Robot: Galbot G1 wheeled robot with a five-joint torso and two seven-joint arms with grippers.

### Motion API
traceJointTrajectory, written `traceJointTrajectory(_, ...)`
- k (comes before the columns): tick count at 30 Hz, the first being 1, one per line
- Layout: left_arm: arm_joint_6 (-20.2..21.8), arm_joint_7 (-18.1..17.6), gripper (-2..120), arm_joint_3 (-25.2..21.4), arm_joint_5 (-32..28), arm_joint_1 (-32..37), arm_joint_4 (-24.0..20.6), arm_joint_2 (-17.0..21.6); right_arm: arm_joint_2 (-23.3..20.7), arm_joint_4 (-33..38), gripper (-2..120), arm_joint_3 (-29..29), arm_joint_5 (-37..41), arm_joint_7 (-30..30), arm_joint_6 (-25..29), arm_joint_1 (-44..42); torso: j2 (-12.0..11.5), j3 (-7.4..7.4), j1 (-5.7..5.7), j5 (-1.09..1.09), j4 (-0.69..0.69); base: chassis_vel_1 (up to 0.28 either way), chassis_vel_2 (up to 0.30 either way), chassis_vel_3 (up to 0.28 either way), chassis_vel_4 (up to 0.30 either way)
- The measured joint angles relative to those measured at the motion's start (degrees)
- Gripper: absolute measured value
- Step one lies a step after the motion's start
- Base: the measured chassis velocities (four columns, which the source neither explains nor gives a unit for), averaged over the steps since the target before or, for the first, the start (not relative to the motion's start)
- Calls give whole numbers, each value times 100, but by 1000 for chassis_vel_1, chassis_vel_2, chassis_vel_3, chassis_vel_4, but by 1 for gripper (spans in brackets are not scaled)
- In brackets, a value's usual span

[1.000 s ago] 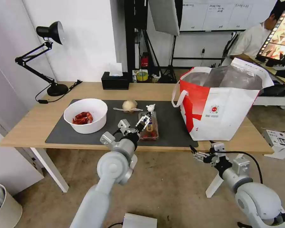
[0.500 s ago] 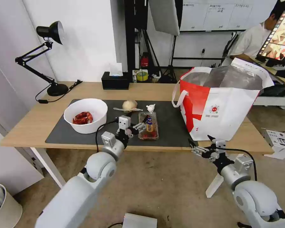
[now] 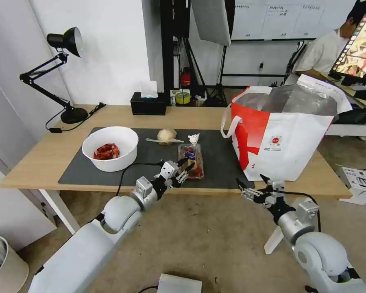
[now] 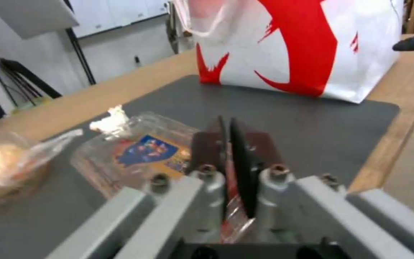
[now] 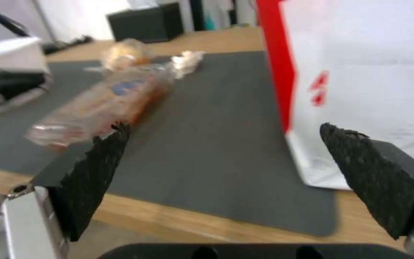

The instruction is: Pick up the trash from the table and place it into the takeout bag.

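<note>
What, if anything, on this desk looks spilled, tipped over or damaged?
Nothing stands out. The white bowl sits upright on the mat, its red scraps inside. The clamshell tray, wrapped ball and crumpled paper lie there intact, and the takeout bag stands open.

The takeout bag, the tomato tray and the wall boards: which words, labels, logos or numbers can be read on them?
No text reads clearly anywhere.
Takeout bag: small round red logo with tiny lines of print under it, too small to read.
Clear tray of tomatoes: blue and yellow label, too blurred to read.
White boards on the back wall: rows of dark print, too small to read.
Black tissue box: no text seen.
</note>
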Motion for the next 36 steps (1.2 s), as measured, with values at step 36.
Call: traceJointTrajectory(36,-133,-204,0,365,-186,-380,563,270,228,-976,100,-1229,4283,1638,-836,2379,-1,0,0,0,0,0,0,0,0)
